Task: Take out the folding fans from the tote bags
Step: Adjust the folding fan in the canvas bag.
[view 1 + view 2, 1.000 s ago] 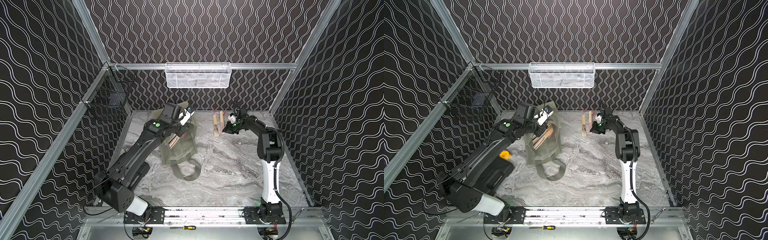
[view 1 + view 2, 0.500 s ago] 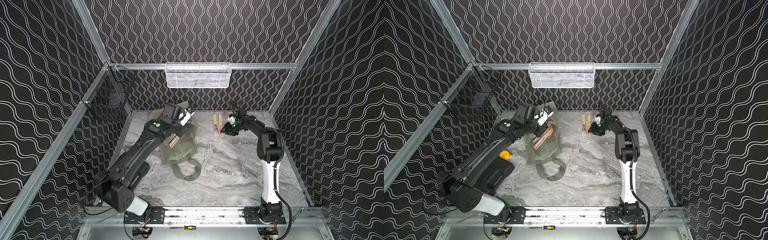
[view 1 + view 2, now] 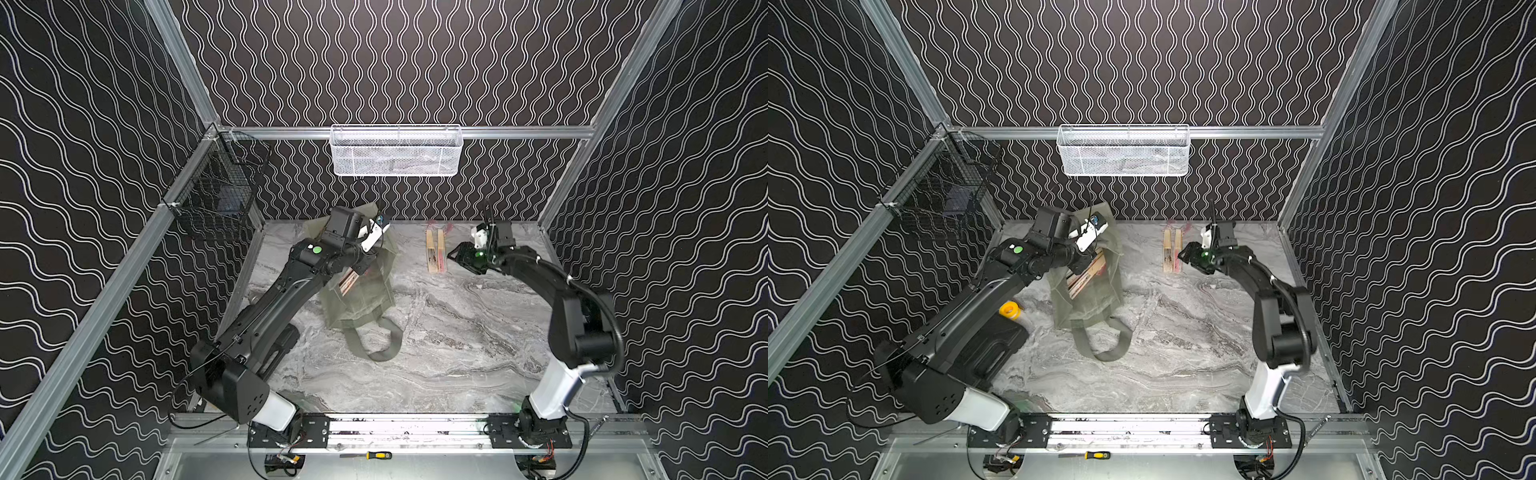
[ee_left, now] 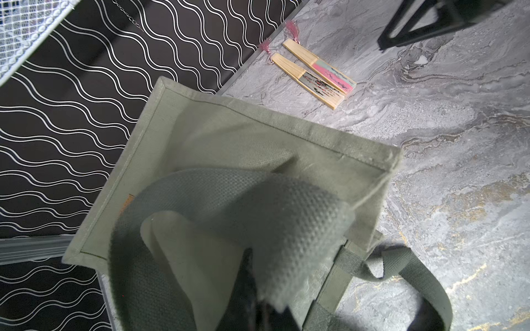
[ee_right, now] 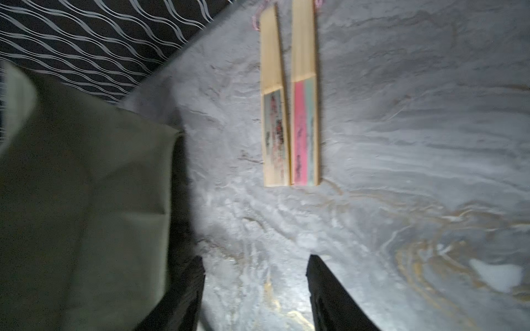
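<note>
Grey-green tote (image 3: pixel 365 299) in L pincer (image 3: pixel 1084 261); R pincer (image 5: pixel 255 266) wide nr 2 fans (image 5: pixel 304 129).

A soft grey-green tote bag (image 3: pixel 361 299) slumps below the white mesh basket (image 3: pixel 395 151), under its left end as I face it. One side is raised, so the mouth gapes. One strap handle (image 3: pixel 379 356) lies looped flat on the side away from the basket. Inside the mouth shows a bundle of closed folding fans (image 3: pixel 1086 272), light wood with pink parts. Two more lie out flat under the basket's right part, side by side and just touching. One is a patterned fan (image 4: pixel 308 81) with dark and red marks, the other a pink fan (image 4: pixel 319 67) with a pale stripe. Their pink tassels point toward the basket.
</note>
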`<act>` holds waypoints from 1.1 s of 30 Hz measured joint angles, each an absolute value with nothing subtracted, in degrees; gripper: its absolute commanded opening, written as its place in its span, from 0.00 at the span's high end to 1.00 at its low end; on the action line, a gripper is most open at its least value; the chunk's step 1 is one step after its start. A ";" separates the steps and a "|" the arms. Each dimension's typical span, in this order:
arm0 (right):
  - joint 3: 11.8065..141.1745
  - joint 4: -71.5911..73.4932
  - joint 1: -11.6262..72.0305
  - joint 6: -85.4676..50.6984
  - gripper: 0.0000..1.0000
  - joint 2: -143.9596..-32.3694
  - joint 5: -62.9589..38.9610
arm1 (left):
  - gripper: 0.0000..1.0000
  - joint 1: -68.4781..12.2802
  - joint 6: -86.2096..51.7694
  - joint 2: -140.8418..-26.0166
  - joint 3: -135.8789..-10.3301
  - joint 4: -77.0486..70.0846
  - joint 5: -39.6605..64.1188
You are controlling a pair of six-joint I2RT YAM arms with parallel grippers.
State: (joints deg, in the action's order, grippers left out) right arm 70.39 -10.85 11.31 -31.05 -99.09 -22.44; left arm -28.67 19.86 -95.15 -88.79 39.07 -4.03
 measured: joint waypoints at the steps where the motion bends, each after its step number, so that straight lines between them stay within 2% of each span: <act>1: 66.08 -7.49 13.13 -33.67 0.44 -95.15 -20.16 | 1.00 -28.67 19.86 -95.20 -88.84 39.09 -4.05; 4: 54.17 2.68 20.40 -39.44 0.44 -85.76 -14.31 | 1.00 -28.67 19.86 -95.22 -88.84 39.09 -4.03; 9: 47.62 11.14 28.91 -45.01 0.47 -78.37 -7.79 | 1.00 -28.67 19.86 -95.26 -88.84 39.07 -4.05; 19: 40.73 16.64 45.50 -48.66 0.49 -74.26 4.93 | 1.00 -28.67 19.73 -95.66 -89.03 39.16 -3.97; 25: 38.87 21.15 56.18 -52.23 0.52 -74.96 10.26 | 1.00 -28.67 19.68 -95.66 -89.34 39.33 -4.08; 33: 42.98 27.70 64.36 -58.15 0.53 -87.68 13.02 | 1.00 -28.67 19.51 -95.66 -89.56 39.59 -4.27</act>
State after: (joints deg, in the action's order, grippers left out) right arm 42.98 27.70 64.36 -58.15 -87.68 13.02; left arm -28.67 19.51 -95.66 -89.56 39.59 -4.27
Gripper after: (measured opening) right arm 0.466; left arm 0.056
